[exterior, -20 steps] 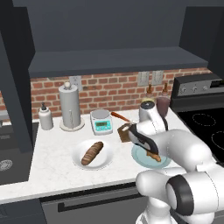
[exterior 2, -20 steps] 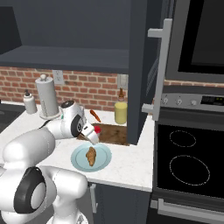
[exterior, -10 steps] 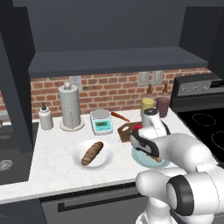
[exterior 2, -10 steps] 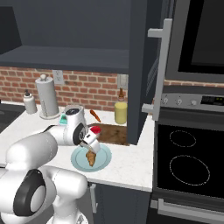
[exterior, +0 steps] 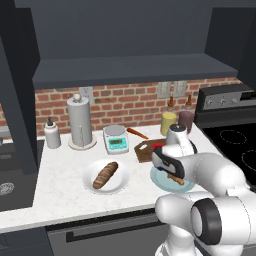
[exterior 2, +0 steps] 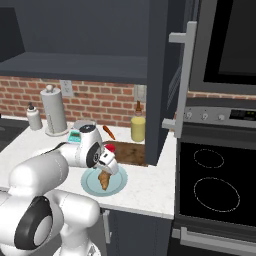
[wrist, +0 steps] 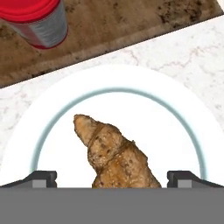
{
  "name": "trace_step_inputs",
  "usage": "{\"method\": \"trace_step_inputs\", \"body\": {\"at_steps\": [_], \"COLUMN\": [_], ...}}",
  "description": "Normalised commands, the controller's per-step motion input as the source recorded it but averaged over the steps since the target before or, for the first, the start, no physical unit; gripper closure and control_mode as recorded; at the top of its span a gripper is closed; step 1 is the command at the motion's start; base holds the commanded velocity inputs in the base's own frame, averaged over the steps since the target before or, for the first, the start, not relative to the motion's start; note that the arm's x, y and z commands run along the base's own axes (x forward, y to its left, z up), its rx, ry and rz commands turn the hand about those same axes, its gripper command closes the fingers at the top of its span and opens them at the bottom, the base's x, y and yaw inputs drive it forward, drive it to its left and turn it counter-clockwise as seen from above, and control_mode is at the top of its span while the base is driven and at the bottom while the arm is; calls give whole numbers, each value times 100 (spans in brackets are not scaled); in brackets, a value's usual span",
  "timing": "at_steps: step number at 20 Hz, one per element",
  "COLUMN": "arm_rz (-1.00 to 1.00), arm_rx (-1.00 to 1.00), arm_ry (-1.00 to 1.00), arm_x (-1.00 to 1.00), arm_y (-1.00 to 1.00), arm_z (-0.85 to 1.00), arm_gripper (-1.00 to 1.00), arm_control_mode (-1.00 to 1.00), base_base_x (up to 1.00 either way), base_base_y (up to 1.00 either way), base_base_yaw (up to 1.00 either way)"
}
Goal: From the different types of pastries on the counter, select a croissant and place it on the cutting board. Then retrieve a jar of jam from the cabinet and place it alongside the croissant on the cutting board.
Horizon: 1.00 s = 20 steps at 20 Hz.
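Observation:
The croissant, golden-brown and ridged, lies on a round pale blue plate on the white counter. My gripper hangs open just over it, one fingertip on each side of the pastry, not touching it. The dark wooden cutting board lies right behind the plate. On the board stands a small red-topped, grey-sided container; I cannot tell whether it is the jar of jam.
A dark scored loaf rests on a white plate to the left. Behind stand a paper towel roll, a kitchen scale, a yellow canister and a maroon canister. The stove is to the right.
My gripper has come down from a little higher to just over the croissant on the plate, its jaws staying open.

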Motion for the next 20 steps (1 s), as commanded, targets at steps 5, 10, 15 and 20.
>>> {"method": "trace_step_inputs", "body": {"at_steps": [5, 10, 15, 20], "arm_rz": [4, 2, 3, 1], "arm_rx": [1, 0, 1, 3], "arm_ry": [0, 2, 1, 0], "arm_x": [0, -10, -6, 0], "arm_y": [1, 0, 0, 0], "arm_z": [-4, -34, -27, -12], "arm_gripper": [-100, -100, -100, -100], "arm_control_mode": [-100, -100, -100, -100], "base_base_x": [0, 0, 0, 0], "base_base_y": [0, 0, 0, 0], "base_base_yaw": [0, 0, 0, 0]}}
